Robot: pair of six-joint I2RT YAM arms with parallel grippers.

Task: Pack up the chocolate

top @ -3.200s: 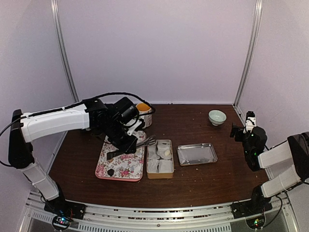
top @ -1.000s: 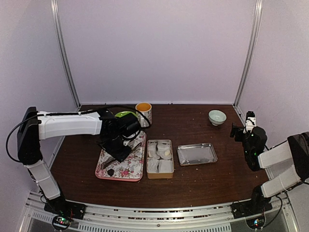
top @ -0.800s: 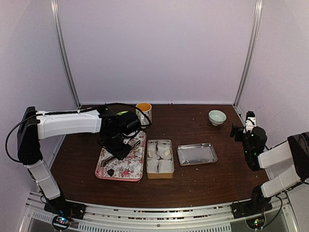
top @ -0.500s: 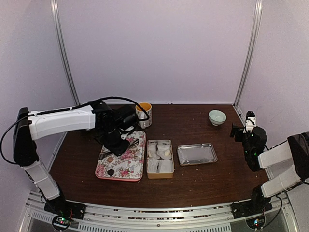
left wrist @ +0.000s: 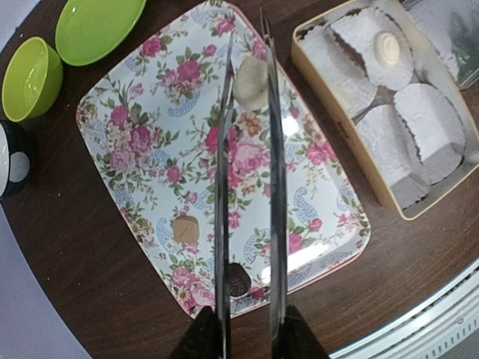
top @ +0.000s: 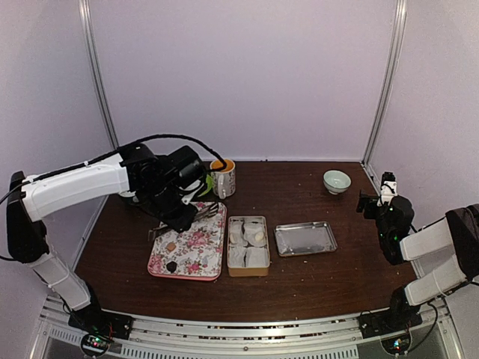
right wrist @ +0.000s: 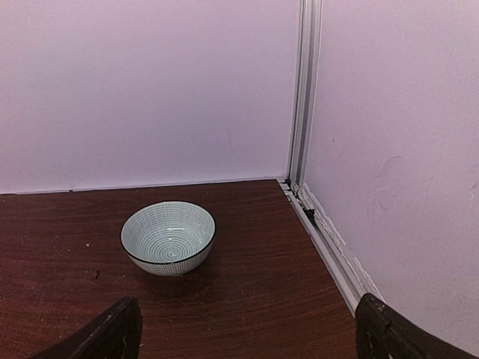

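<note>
Tongs (left wrist: pixel 223 187) sit clamped in the left gripper (left wrist: pixel 245 336), blades narrowly apart over the floral tray (left wrist: pixel 135 149). Chocolate (left wrist: pixel 238 283), dark and tiny, lies on the tray near its front edge, a tan piece (left wrist: pixel 183 228) just beside. Rightward, the box (left wrist: pixel 438 199) of white paper cups, then the right gripper (right wrist: pixel 247 333), fingers spread wide, facing a striped bowl (right wrist: pixel 168 237).

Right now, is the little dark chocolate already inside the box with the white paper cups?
No, the chocolate lies on the flowery tray, outside the box.
</note>
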